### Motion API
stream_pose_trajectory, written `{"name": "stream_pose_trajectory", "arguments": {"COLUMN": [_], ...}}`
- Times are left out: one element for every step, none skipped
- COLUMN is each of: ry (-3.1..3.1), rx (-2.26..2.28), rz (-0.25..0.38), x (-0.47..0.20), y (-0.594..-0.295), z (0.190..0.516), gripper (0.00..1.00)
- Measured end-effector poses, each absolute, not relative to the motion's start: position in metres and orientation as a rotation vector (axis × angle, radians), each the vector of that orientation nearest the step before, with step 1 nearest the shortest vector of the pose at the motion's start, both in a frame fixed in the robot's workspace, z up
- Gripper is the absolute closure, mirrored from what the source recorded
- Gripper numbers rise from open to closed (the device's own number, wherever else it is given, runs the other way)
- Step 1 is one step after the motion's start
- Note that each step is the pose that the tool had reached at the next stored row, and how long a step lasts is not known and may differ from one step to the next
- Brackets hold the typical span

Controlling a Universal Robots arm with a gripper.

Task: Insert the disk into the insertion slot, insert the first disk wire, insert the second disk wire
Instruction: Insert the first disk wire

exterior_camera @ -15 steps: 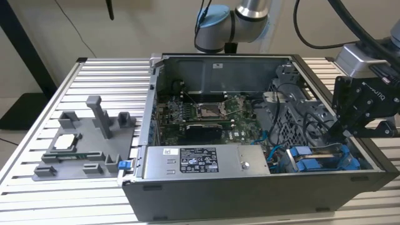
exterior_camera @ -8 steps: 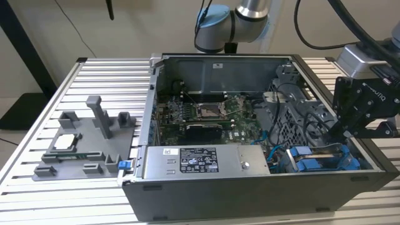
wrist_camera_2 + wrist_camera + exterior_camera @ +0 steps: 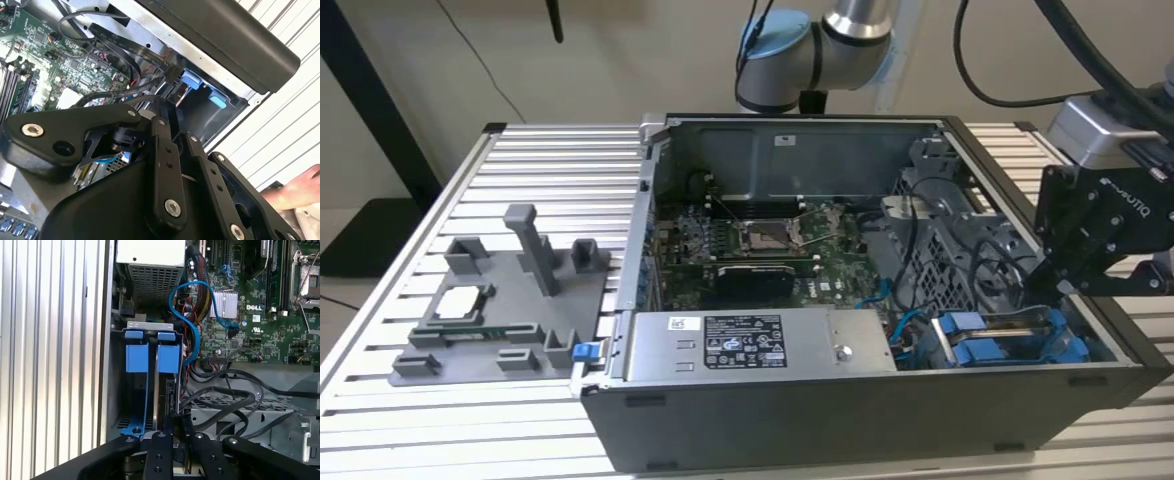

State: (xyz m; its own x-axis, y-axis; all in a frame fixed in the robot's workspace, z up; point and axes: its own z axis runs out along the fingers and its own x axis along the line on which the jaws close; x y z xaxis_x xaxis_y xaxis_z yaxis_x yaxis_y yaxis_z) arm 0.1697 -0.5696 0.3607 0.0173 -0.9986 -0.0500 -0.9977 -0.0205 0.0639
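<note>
1. One robot arm (image 3: pixel 841 30), carrying one claw (image 3: pixel 174 427).
2. One open computer case (image 3: pixel 854 400) on the one table (image 3: pixel 520 160).
3. Inside it, one motherboard (image 3: pixel 761 240), one power-supply box (image 3: pixel 761 345) and one insertion slot (image 3: pixel 150 326).
4. Two blue tabs (image 3: pixel 136 357) on that slot.
5. One blue cable (image 3: pixel 192 330).
6. One grey fixture tray (image 3: pixel 480 330) beside the case.
7. One person's hand (image 3: pixel 300 190), in the second wrist view.

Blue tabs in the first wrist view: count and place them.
2. One blue tab nearer the case wall, the other blue tab nearer the blue cable, both at the insertion slot; more may be hidden.
</note>
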Motion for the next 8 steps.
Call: {"name": "stream_pose_trajectory", "arguments": {"ry": [-2.19, -2.189, -2.188, -2.187, -2.187, -2.187, -2.187, -2.187], "rx": [2.232, 2.231, 2.229, 2.229, 2.228, 2.228, 2.228, 2.229], "rz": [-0.129, -0.131, -0.133, -0.134, -0.135, -0.135, -0.136, -0.136], "x": [0.1705, 0.1712, 0.1718, 0.172, 0.172, 0.172, 0.1721, 0.1721], "y": [-0.5697, -0.5699, -0.5702, -0.5707, -0.5713, -0.5718, -0.5726, -0.5732], "z": [0.3601, 0.3596, 0.359, 0.3585, 0.3579, 0.3573, 0.3568, 0.3562], "gripper": [1.0, 1.0, 1.0, 1.0, 1.0, 1.0, 1.0, 1.0]}}
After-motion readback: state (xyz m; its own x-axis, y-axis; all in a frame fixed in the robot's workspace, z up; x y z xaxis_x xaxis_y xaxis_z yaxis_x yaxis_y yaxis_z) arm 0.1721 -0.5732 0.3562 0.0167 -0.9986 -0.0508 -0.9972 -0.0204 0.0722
